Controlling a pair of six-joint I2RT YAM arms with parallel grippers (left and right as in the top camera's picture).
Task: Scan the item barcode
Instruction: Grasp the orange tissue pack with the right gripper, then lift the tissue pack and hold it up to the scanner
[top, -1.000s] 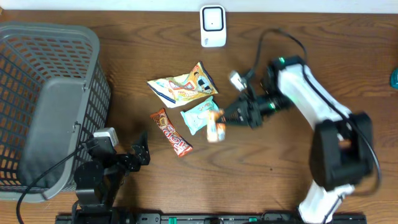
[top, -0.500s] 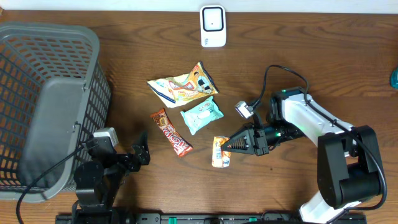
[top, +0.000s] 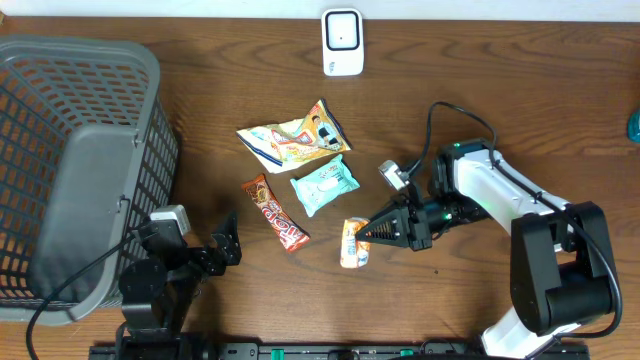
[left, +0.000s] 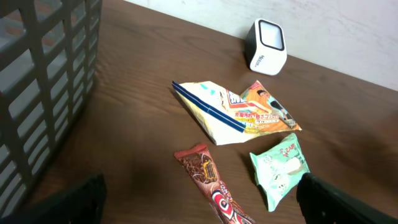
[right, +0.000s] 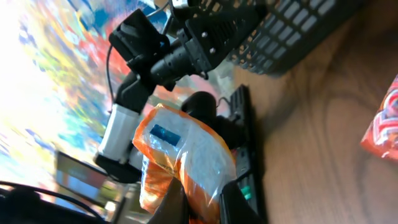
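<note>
Since a second ago nothing on the left of the overhead view has changed: the basket (top: 80, 170) fills the left side, and the left gripper (top: 230, 240) waits at the lower left just beside it, jaws spread wide and holding nothing. In its wrist view the two dark fingers (left: 56, 202) sit in the bottom corners with the bar's end and the green packet between them. The bar (top: 275, 213), the yellow packet (top: 295, 138), the green packet (top: 324, 185) and the scanner (top: 342, 42) at the top centre lie where they did. What has moved is the orange packet (top: 354, 244): a second ago it hung just beside the green packet, and it now sits lower, at the lower centre, well apart from the scanner; over the last half second it has barely shifted. The right gripper (top: 372, 232) is clenched on it from the right, and in the right wrist view the fingers (right: 174, 205) pinch the packet's lower edge. The packet is held clear of the table.
</note>
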